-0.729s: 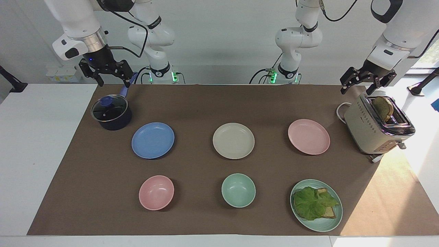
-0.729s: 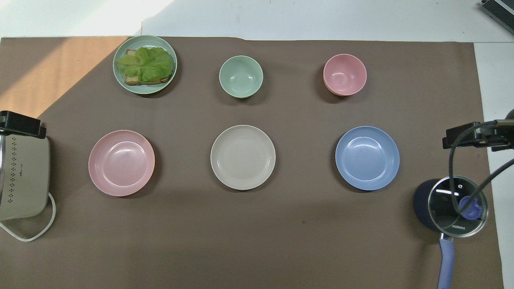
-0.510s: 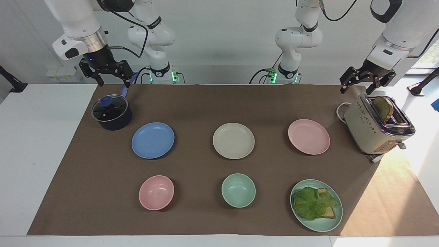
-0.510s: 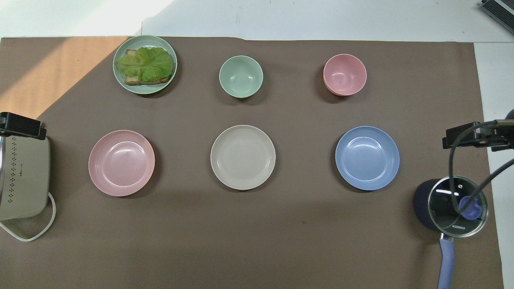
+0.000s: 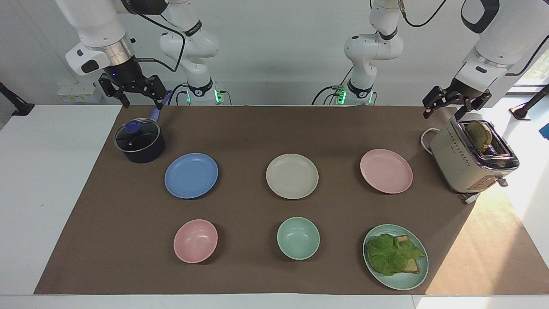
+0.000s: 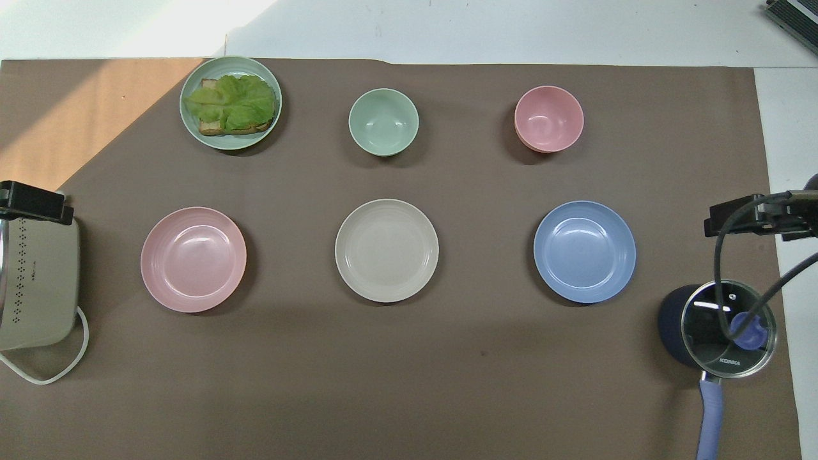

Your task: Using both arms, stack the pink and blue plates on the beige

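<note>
Your left gripper [image 5: 448,108] and right gripper [image 5: 137,97] hang open-fingered, empty, at the mat's ends; below and between them, open brown mat [image 5: 248,133] surrounds the glossy round pale pink plate [image 5: 386,171], blue plate [image 5: 191,175] and cream-beige plate [image 5: 292,176].

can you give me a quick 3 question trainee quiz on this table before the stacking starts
1. True or false: the pink plate already lies on the beige plate.
2. Which plate lies nearest the pot? A pink, B blue, C beige.
3. Fill in: the left pincer hangs open over the ____.

Key: 1 false; all three plates lie apart. 2 B, the blue plate. 3 toaster.
</note>
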You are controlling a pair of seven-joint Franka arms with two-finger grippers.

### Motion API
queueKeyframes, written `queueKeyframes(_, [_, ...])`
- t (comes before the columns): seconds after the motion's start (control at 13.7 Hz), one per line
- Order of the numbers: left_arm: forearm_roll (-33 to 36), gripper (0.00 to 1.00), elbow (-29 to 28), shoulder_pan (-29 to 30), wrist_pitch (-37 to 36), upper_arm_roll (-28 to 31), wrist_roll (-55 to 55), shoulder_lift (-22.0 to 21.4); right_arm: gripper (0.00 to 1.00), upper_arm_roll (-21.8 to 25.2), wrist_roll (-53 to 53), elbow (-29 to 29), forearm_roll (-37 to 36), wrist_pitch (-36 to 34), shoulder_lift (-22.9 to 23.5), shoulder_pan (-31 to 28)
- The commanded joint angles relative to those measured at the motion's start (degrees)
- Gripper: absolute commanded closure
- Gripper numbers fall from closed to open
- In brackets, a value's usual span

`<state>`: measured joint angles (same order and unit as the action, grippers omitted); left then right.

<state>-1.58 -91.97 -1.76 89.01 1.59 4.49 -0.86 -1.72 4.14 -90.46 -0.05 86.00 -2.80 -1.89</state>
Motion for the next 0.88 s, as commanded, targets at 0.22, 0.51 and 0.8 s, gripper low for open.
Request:
queueKeyframes(0.22, [0.7, 0.0, -12.7, 2.6, 11.3, -0.2, 0.8, -2.5, 0.0, -0.9, -0.5, 0.3, -0.5, -0.4, 0.0, -0.8])
queueKeyframes(0.51, [0.7, 0.0, -19.5, 4.1, 19.7, -0.1, 0.8, -0.8, 0.0, -0.8, -0.8, 0.3, -0.5, -0.5, 0.0, -0.8])
queueKeyframes(0.8, [0.7, 0.0, -26.1, 4.6, 30.9, -0.1, 0.8, 4.5, 0.0, -0.8, -0.8, 0.2, -0.5, -0.4, 0.0, -0.8])
